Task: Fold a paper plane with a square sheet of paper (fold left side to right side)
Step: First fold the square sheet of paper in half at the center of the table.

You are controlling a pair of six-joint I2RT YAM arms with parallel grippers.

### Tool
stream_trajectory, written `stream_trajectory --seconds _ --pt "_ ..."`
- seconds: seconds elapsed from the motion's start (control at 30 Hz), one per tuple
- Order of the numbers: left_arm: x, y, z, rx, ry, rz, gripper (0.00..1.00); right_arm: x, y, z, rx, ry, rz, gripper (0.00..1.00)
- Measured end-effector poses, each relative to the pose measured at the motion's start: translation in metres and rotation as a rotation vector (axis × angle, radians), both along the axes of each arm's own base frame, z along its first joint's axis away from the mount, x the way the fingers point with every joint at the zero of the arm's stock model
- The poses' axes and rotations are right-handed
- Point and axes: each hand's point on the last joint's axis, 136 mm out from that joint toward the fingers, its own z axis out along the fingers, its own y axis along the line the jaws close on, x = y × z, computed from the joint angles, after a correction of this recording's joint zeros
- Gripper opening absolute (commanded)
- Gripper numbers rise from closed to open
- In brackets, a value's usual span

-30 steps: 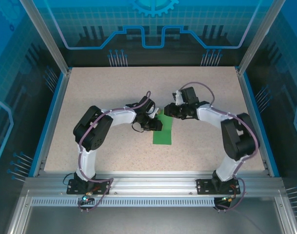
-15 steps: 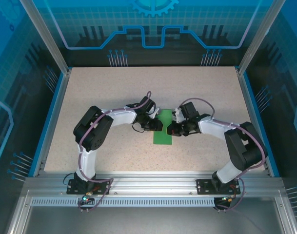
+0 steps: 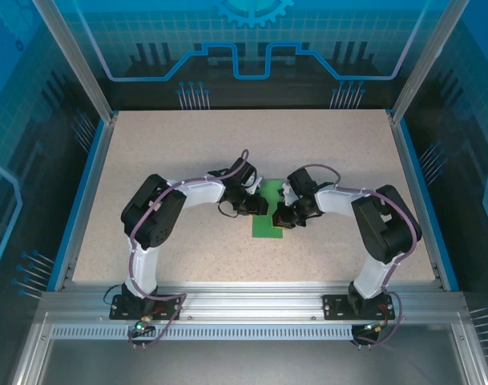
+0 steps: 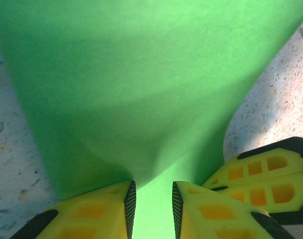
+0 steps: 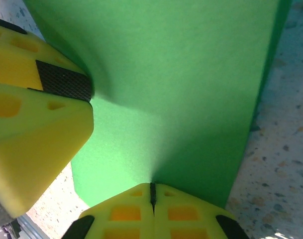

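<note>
The green paper (image 3: 267, 230) lies folded mid-table (image 3: 187, 144) and may slide or crumple.
The right gripper (image 5: 152, 191) is squeezed shut at its edge, and the left gripper (image 4: 152, 193) is a little apart over it, so one hard push could drag it.

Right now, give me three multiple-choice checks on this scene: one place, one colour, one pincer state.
1. Where does the green sheet lie?
A) far left corner
B) mid-table, between left pincer and right pincer
C) on the near rail
2. What colour are the pincer fingers?
A) red
B) white
C) yellow
3. How do the right pincer's jaws stand?
A) shut
B) wide open
C) around a cup
Answers: 1 B, it lies at the centre of the table, an arm reaching in from each side; 2 C, yellow in both wrist views; 3 A, the fingertips meet with no gap.
</note>
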Motion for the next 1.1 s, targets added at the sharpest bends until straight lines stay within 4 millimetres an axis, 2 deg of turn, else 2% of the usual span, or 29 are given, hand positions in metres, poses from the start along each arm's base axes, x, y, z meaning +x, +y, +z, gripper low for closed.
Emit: stream_trajectory --seconds 0.33,0.6,0.93,1.1 --pt "0.016 0.003 0.008 -0.026 -0.027 0.022 0.25 0.000 0.000 0.000 -0.005 0.005 0.002 0.00" --pt "0.024 0.006 -0.003 -0.020 -0.017 0.039 0.24 0.000 -0.001 -0.001 -0.012 0.013 0.006 0.00" --pt "0.028 0.008 -0.004 -0.031 -0.013 0.048 0.24 -0.001 -0.001 -0.002 -0.020 0.017 0.024 0.00" --pt "0.040 0.014 -0.003 -0.039 -0.029 0.072 0.24 -0.002 -0.001 -0.003 -0.023 0.020 0.031 0.00"
